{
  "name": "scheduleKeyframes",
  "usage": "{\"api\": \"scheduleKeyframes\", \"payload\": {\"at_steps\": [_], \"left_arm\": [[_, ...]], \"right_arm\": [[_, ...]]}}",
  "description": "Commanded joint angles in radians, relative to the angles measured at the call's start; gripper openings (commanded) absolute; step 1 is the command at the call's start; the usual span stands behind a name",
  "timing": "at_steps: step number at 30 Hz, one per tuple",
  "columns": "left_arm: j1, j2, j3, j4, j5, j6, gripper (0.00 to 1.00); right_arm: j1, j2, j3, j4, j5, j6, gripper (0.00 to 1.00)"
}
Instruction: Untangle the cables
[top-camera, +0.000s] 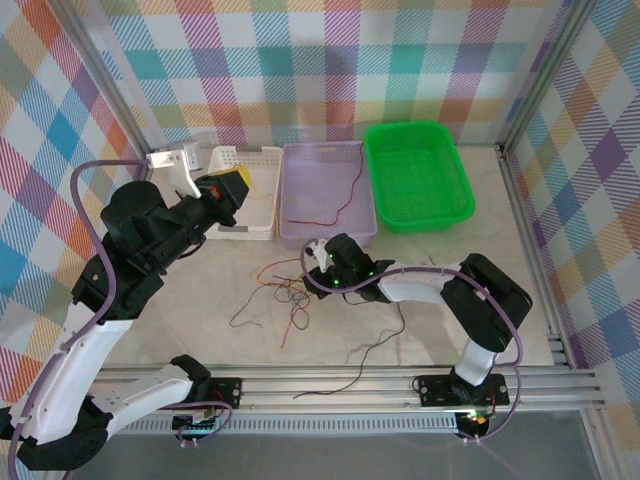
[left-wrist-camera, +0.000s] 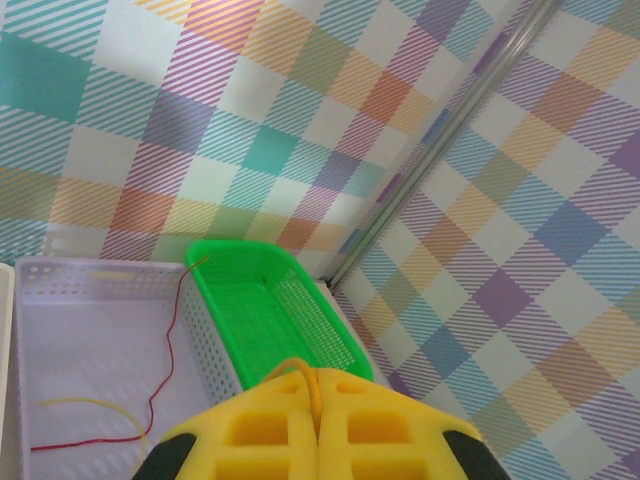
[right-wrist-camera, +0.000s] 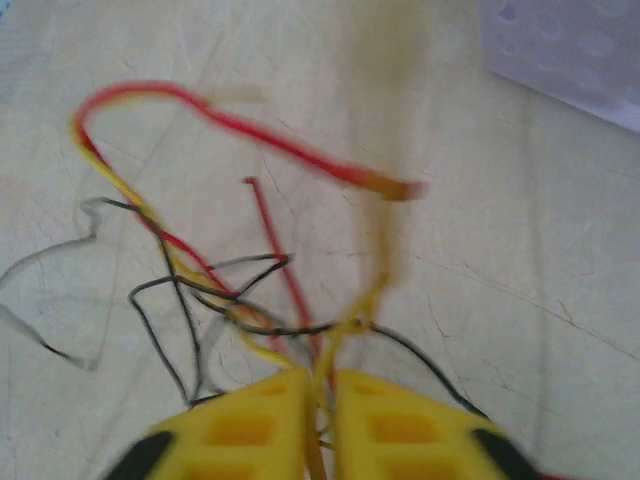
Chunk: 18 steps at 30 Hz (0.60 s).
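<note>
Gripping Wires: Left Arm Raised, Right Arm at the Knot

The left gripper (top-camera: 236, 186) hangs above the white basket (top-camera: 245, 160) at the far left of the row of three containers. In the left wrist view, the left gripper (left-wrist-camera: 315, 375) has its yellow fingers (left-wrist-camera: 250, 430) pressed together. A thin yellow-orange strand (left-wrist-camera: 303, 372) is pinched in the seam and loops just past the tips.

Beyond those fingers lies the lavender tray (left-wrist-camera: 100, 330). It holds a red cable (left-wrist-camera: 165, 360) that wanders from the far right corner to the near left, and a short yellow length (left-wrist-camera: 90, 405) beside it. I cannot tell whether that yellow length joins the pinched strand. The green basket (left-wrist-camera: 260, 320) sits just beside the tray on its right.

From above, the lavender tray (top-camera: 325, 150) stands between the white basket and the green basket (top-camera: 415, 180), with the red cable (top-camera: 340, 200) inside it.

The right gripper (top-camera: 322, 258) is low over the table (top-camera: 420, 245), just in front of the lavender tray and at the right edge of the tangled cables (top-camera: 285, 290). In the right wrist view, the right gripper (right-wrist-camera: 320, 375) is clenched, with only a sliver between the fingers (right-wrist-camera: 240, 425). Yellow strands of the cables (right-wrist-camera: 230, 300) run into that sliver. Ahead of it, red, yellow and black wires cross one another on the tabletop. One red loop arches up at the left, and a blurred yellow length rises toward the top of the frame.

A separate black cable (top-camera: 360, 352) trails from near the right arm toward the rail at the near edge.
</note>
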Motion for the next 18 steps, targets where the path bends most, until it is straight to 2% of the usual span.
{"api": "scheduleKeyframes", "payload": {"at_steps": [1,2,9,18], "left_arm": [[0.012,-0.03,0.026,-0.015,-0.032,0.034,0.0],[0.012,-0.032,0.045,-0.041,-0.056,0.058,0.0],[0.012,-0.042,0.17,-0.166,-0.25,0.167,0.0],[0.012,-0.035,0.285,-0.182,-0.543,0.226,0.0]], "right_arm": [[0.005,-0.034,0.015,-0.037,0.023,-0.022,0.02],[0.005,-0.045,0.009,-0.061,0.032,-0.026,0.0],[-0.005,-0.117,-0.07,-0.162,0.081,-0.031,0.0],[-0.099,-0.252,-0.223,-0.204,0.069,0.012,0.0]]}}
